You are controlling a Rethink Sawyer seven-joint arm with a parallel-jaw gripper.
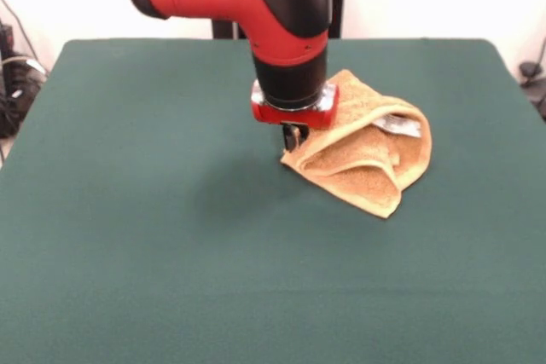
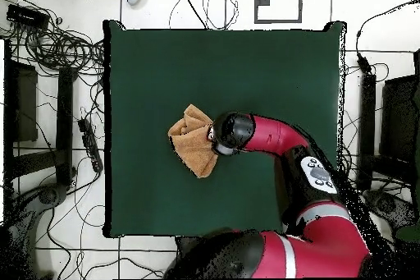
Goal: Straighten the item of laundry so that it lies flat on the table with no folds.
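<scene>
Green table (image 1: 128, 236), crumpled towel (image 1: 367, 155), tool (image 1: 294, 138) tips seemingly hidden.

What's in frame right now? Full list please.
towel: 1, orange-tan, crumpled and folded over itself on the table, right of centre in the front view
tag: 1, white, in the towel's upper fold
table: 1, dark green top, fills most of the front view
cables: many, black, on the floor beside the table in the overhead view
arm: 1, red and black, reaching down over the towel
end effector: 1, dark, at the towel's edge, finger state hidden
</scene>
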